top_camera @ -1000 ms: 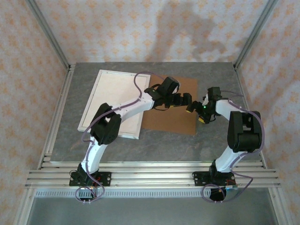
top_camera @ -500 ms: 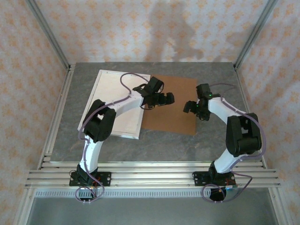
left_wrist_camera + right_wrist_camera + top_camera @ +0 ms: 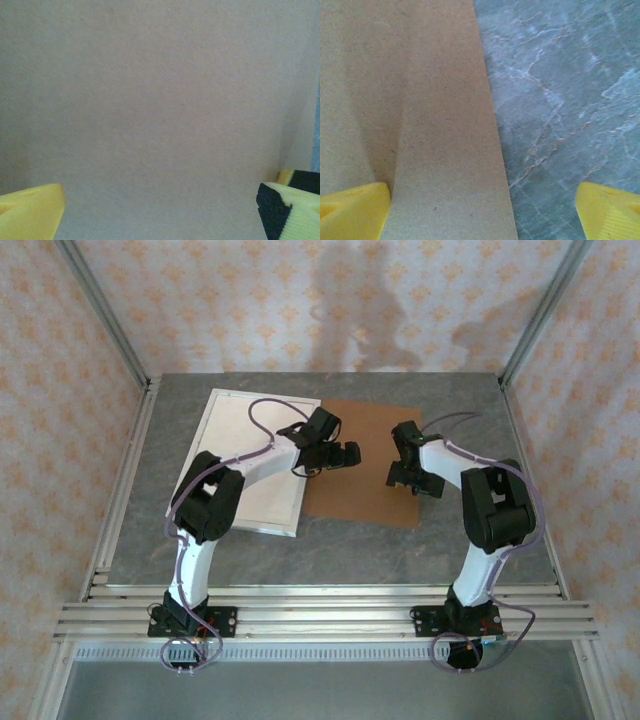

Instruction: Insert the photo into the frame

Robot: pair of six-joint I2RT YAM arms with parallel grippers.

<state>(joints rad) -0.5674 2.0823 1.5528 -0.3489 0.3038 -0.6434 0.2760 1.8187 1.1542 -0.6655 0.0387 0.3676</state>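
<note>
Frame: the frame, a thin white rectangle with a pale cream inside, lies flat on the left half of the table, tilted a little off square.
Backing board: a plain brown board lies flat just right of the frame, and their edges meet; I cannot tell whether one overlaps the other.
Left gripper: the left gripper hangs over the board's left part, beside the frame's right edge; its jaws are spread wide with nothing between them. From its wrist, the yellow fingertips sit at the two lower corners, with bare brown board between.
Right gripper: the right gripper hovers at the board's right edge, jaws wide apart and empty. One yellow fingertip is over the board, the other over the grey marbled table.
Photo: a thin blue strip runs along the right edge of the left wrist view; I cannot tell whether it is the photo.
</note>
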